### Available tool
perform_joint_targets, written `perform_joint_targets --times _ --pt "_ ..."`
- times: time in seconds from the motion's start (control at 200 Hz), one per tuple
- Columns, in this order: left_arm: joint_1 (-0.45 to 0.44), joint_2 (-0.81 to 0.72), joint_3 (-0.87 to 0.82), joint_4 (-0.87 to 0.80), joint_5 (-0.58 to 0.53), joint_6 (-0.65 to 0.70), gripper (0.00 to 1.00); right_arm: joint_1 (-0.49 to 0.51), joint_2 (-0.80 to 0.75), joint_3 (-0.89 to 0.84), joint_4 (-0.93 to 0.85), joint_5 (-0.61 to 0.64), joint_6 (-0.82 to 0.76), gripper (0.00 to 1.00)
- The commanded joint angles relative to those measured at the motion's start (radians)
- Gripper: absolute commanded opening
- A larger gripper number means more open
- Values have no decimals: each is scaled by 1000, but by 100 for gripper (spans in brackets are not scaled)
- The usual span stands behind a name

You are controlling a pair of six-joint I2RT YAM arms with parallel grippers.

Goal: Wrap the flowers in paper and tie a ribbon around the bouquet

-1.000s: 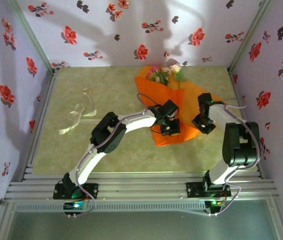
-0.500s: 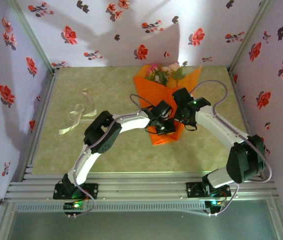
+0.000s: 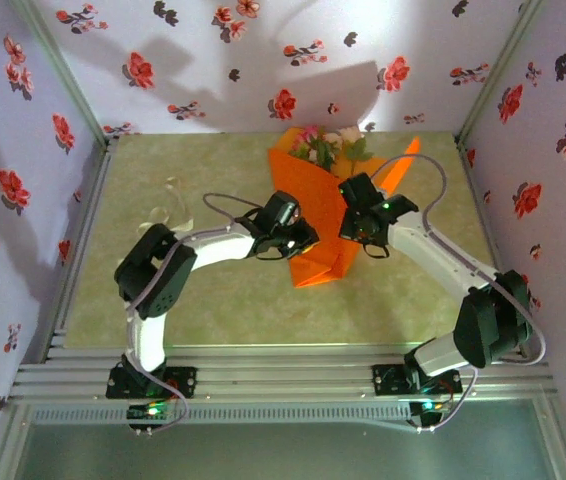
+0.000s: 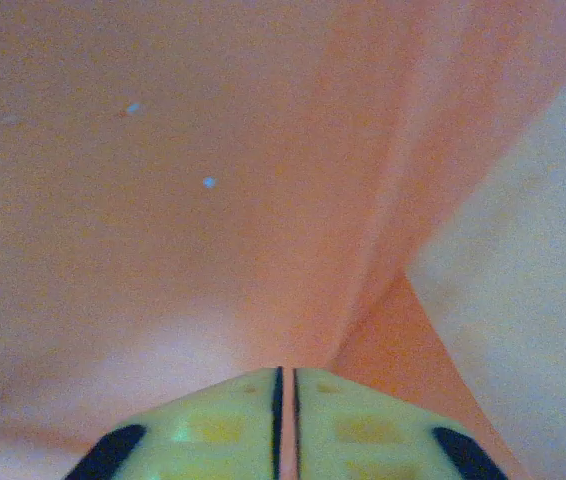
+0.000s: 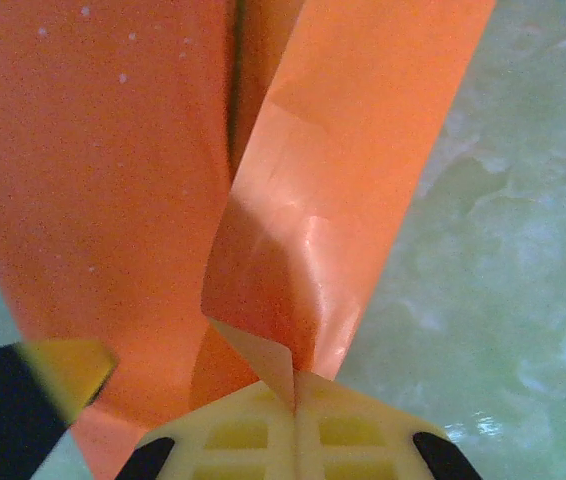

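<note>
Buried inside the folded paper point(image 3: 321, 262), overhead view: stems of the flowers point(image 3: 327, 146), heads out at 12 o'clock. Masked by the left arm's elbow at 9 o'clock: most of the ribbon point(image 3: 171, 195), too faint to trace. Cropped at 6 o'clock, left wrist view: left gripper point(image 4: 285, 372), slit too narrow to tell of any paper caught; sheet ahead blurred. Cut off at 8 o'clock, right wrist view: a black-and-yellow shape point(image 5: 23, 400), possibly another finger.

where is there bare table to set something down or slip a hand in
Free: the near table strip between the arm bases and the paper tip; the back left corner behind the ribbon. Crowded: the middle back, where the left arm and right arm meet at the paper by the flowers.
</note>
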Motion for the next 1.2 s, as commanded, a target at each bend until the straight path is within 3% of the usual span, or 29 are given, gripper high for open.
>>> perform_joint_targets --times 0.0,0.135,0.33,0.525,0.695,0.835,0.94,1.1,1.195 --pt "-8 84 15 69 42 -61 9 32 26 38 51 -38 -52 0" --pt "-3 104 -24 115 13 -94 2 69 69 57 128 -101 -117 0" --pt "3 71 -115 261 -31 -137 0 93 176 101 197 -236 -168 0" --pt "29 -123 -292 421 -187 -210 16 114 237 104 226 -276 -189 0" --pt "68 -413 -310 112 -350 -136 40 137 269 103 254 -311 -233 0" --pt "154 -407 -232 51 -213 -53 55 149 282 99 285 -335 -265 0" --pt "186 -334 -128 -10 -87 49 60 151 295 101 291 -345 -274 0" --pt "189 -239 8 -224 -24 193 64 153 305 104 283 -350 -280 0" --pt "190 -223 1 -200 -30 210 65 156 301 101 283 -350 -282 0"
